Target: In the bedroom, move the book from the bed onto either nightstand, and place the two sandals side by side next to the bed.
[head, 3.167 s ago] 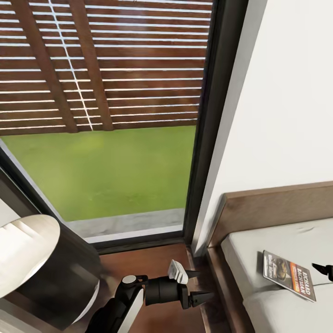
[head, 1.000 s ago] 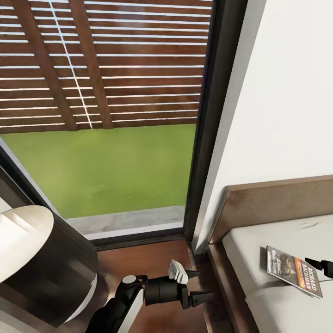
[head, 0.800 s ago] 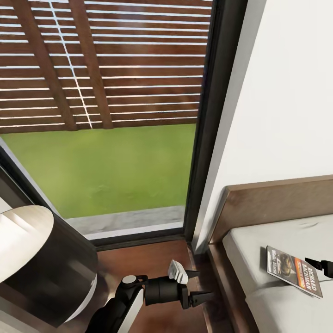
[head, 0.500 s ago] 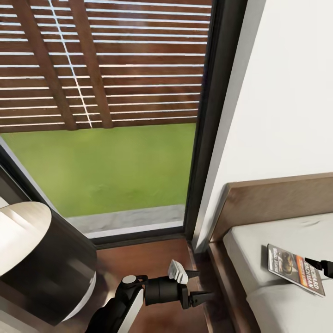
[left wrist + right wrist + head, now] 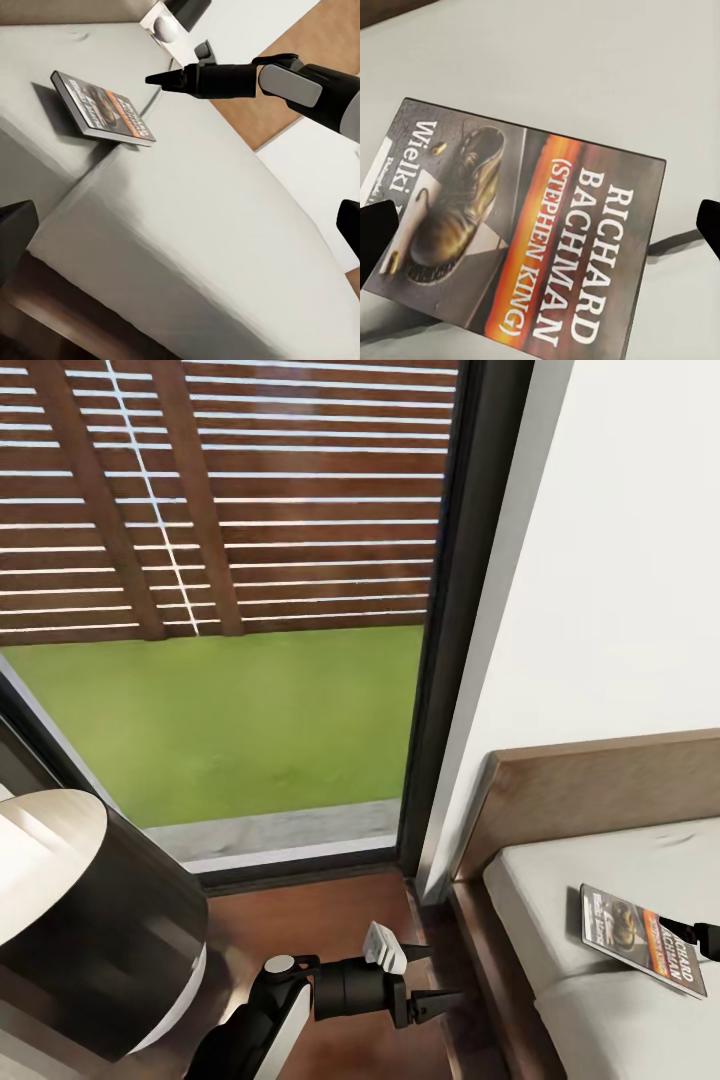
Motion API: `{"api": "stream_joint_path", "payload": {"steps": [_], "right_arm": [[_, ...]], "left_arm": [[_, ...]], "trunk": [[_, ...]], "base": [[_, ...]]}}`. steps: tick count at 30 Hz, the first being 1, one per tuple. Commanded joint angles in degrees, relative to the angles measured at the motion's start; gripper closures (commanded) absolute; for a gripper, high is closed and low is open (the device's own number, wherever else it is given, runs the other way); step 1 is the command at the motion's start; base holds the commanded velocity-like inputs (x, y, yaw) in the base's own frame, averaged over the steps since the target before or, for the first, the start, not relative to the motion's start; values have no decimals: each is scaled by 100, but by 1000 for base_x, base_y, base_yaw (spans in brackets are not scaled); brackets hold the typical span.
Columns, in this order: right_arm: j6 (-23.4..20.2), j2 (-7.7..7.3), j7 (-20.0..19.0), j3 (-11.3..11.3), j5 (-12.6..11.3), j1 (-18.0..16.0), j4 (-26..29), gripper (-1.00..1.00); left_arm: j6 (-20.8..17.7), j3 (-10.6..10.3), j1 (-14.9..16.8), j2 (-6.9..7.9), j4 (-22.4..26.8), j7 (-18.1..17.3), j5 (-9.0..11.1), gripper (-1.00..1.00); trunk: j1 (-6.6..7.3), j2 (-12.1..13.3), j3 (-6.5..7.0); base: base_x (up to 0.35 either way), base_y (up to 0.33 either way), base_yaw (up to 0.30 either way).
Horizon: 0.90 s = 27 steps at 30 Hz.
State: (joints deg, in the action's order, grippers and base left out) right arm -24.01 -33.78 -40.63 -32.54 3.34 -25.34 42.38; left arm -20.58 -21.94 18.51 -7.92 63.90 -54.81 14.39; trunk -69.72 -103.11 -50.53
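The book [image 5: 643, 941] lies flat on the bed [image 5: 560, 880] mattress; the right gripper [image 5: 166, 78] hovers just beside it, spread wide, holding nothing; the left gripper [image 5: 432, 978], empty, is parted over the floor

A home bedroom: a bed [image 5: 560, 810] with wooden headboard beside a tall window [image 5: 250, 610].

The book [image 5: 521, 240] lies flat on the pale-grey bed [image 5: 585, 67].

Dark book [image 5: 521, 240] with orange band, white lettering; pale-grey mattress [image 5: 187, 240].
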Motion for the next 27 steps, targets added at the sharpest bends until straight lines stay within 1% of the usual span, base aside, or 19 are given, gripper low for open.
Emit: {"api": "stream_joint_path", "payload": {"steps": [1, 11, 19, 24, 25, 27], "right_arm": [[-34, 3, -41, -24, 35, -6, 6, -100], [-34, 3, -41, -24, 35, -7, 8, -100], [-29, 3, -41, -24, 35, -6, 14, -100], [-27, 3, -48, -24, 35, -6, 16, -100], [-26, 3, -99, -24, 35, -6, 16, -100], [-25, 3, -193, -24, 35, -6, 16, -100]], "left_arm": [[-56, -4, 3, 1, 0, -4, 46, -100], [-53, -4, 3, 1, 0, -4, 46, -100], [-53, -4, 3, 1, -1, -4, 46, -100], [-55, -4, 2, 1, 0, -4, 46, -100], [-56, -4, 3, 1, 0, -4, 46, -100], [-57, -4, 3, 1, 0, -4, 46, -100]], "trunk": [[1, -2, -4], [-219, -403, -184], [-219, -403, -184], [-329, -604, -274], [-351, -644, -292], [-351, -644, -292]], "base": [[0, 0, 0], [0, 0, 0], [0, 0, 0], [0, 0, 0], [0, 0, 0], [0, 0, 0]]}}
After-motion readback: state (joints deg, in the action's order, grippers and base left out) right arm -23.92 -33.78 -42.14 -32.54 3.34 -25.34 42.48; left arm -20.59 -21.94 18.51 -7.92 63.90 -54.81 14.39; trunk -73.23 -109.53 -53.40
